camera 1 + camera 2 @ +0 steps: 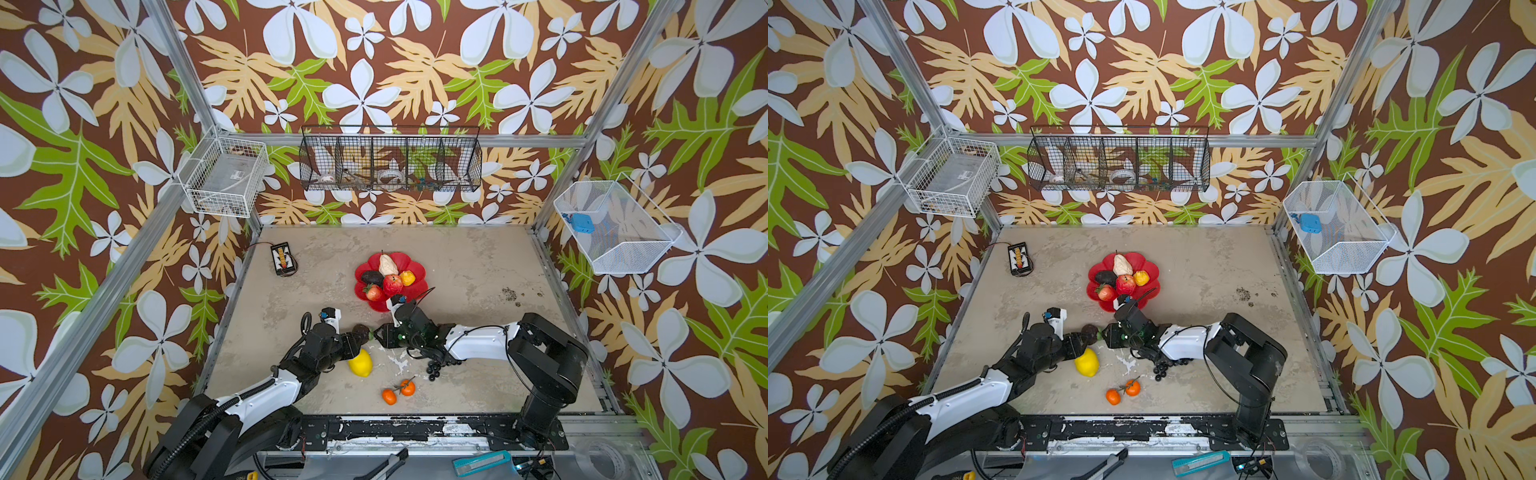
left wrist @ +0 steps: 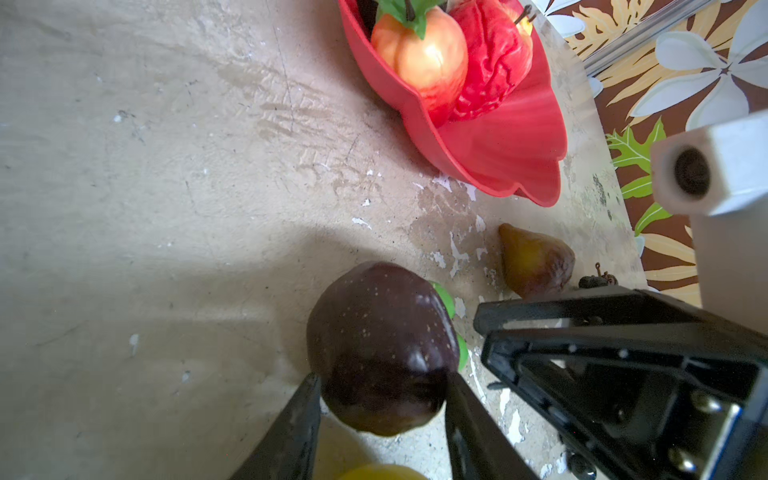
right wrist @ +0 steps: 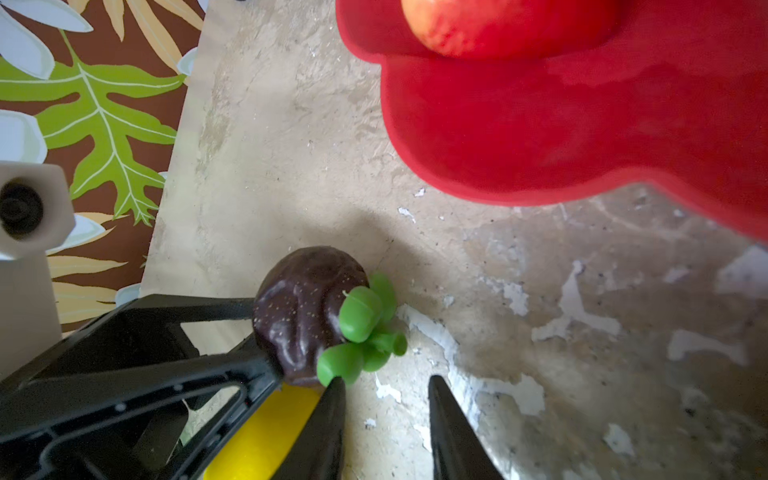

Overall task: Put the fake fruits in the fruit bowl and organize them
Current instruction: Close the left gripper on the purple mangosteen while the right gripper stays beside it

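Dark fruit [image 2: 378, 340] clamped in left gripper [image 2: 382, 390] may drop if right gripper [image 3: 386, 384], jaws apart, nips only its leaves [image 3: 361, 328].

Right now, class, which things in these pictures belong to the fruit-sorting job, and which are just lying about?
Job: fruit bowl, dark fruit, lemon, oranges, grapes.
Lying about: black box, wire baskets, blue gadget, utility knife.
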`<control>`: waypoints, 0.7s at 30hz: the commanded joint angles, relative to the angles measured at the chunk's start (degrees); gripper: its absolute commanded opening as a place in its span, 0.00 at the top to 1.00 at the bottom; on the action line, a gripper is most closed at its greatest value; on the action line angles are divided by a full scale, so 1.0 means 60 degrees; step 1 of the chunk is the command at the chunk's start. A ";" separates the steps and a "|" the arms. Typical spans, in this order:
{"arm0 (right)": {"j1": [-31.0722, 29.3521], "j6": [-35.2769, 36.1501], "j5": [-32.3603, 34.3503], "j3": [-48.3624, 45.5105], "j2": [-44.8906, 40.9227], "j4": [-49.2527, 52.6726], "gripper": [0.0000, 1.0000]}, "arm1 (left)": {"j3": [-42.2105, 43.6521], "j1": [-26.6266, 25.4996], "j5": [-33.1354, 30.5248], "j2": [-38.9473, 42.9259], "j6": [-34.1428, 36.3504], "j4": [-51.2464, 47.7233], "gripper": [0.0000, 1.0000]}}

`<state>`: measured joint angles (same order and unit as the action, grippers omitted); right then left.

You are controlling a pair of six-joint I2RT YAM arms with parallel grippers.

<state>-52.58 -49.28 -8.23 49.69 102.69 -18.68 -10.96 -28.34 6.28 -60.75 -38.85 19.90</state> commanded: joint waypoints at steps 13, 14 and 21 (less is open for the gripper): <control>0.0223 0.0346 -0.0692 -0.0065 0.0562 -0.1296 0.73 | -0.0062 -0.0009 -0.0102 -0.0026 -0.0076 0.0019 0.51; 0.0236 0.0347 -0.0709 -0.0050 0.0614 -0.1317 0.74 | -0.0067 -0.0009 -0.0108 -0.0026 -0.0069 0.0016 0.51; 0.0295 0.0345 -0.0903 -0.0049 0.0812 -0.1599 0.79 | -0.0082 -0.0009 -0.0082 -0.0084 -0.0066 0.0052 0.51</control>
<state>-51.00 -47.72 -12.71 49.25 107.26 -26.06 -11.03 -28.34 6.26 -61.04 -38.87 19.97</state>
